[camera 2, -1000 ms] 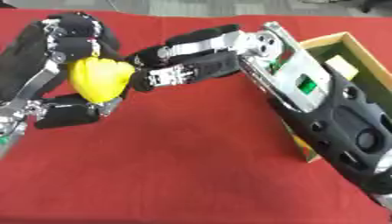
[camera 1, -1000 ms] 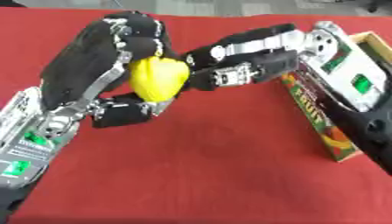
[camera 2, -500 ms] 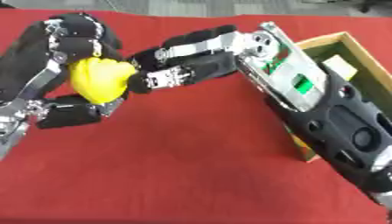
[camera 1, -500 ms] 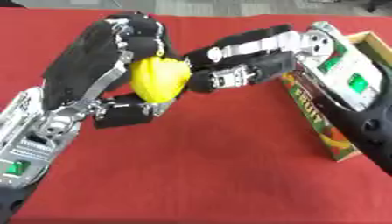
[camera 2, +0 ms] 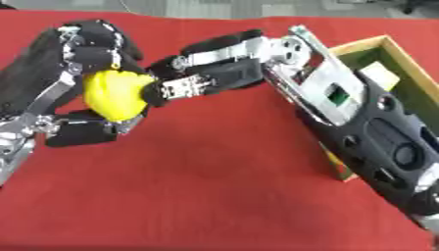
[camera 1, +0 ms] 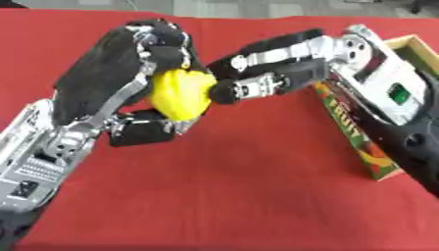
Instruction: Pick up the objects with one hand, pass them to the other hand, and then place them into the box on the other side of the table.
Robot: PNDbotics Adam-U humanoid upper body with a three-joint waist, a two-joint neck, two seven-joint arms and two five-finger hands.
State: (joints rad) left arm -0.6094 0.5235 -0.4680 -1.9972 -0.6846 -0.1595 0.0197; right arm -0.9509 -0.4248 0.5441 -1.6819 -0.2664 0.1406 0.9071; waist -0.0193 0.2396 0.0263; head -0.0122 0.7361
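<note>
A yellow pepper-like fruit (camera 1: 180,93) is held above the red table. My left hand (camera 1: 129,73) wraps it from the left, fingers curled over its top and thumb under it. My right hand (camera 1: 257,73) reaches in from the right, and its fingertips touch the fruit's right side. The wooden box (camera 2: 403,83) stands at the table's right edge, partly hidden by my right forearm; a pale object (camera 2: 380,76) lies inside it.
The box's side wall carries a printed fruit label (camera 1: 352,132). The red tablecloth (camera 1: 240,196) covers the whole table in front of both arms.
Both hands and the fruit stay almost where they were. The right hand's fingers still touch the fruit's right side.
</note>
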